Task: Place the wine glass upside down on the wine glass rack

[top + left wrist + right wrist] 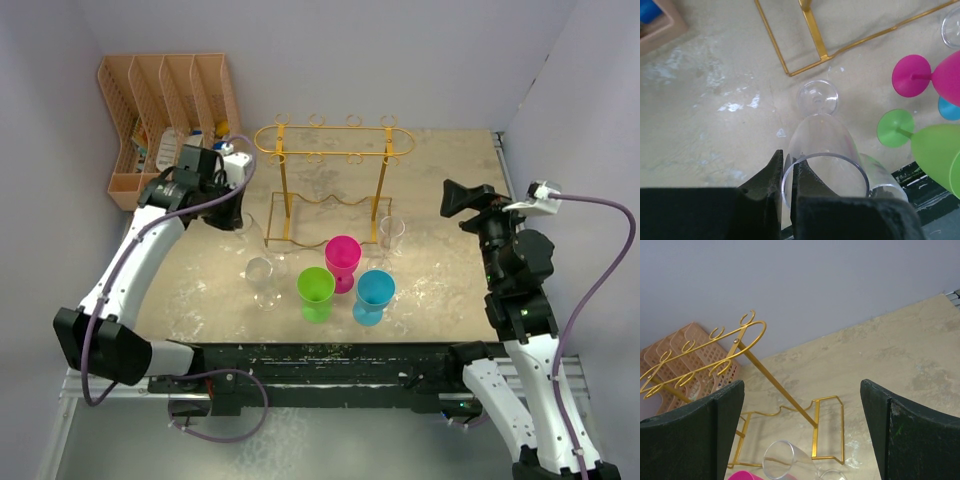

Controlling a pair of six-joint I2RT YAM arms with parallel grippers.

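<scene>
At far left, the left gripper (789, 165) pinches the rim of a clear wine glass (822, 145), whose foot is near the gold wine glass rack's (333, 141) base corner. At right, the right gripper (801, 390) hangs wide open and empty.

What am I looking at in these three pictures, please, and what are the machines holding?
Two robot arms are bolted at the near edge of a table. The top picture looks down from above and behind them; the other two come from a camera on each wrist. On the table are a gold wire rack, an orange organiser, a pink goblet, a green goblet, a blue goblet and two clear glasses. The left end effector is pinched on the rim of another clear wine glass near the rack's base. The right end effector is open and holds nothing.
</scene>
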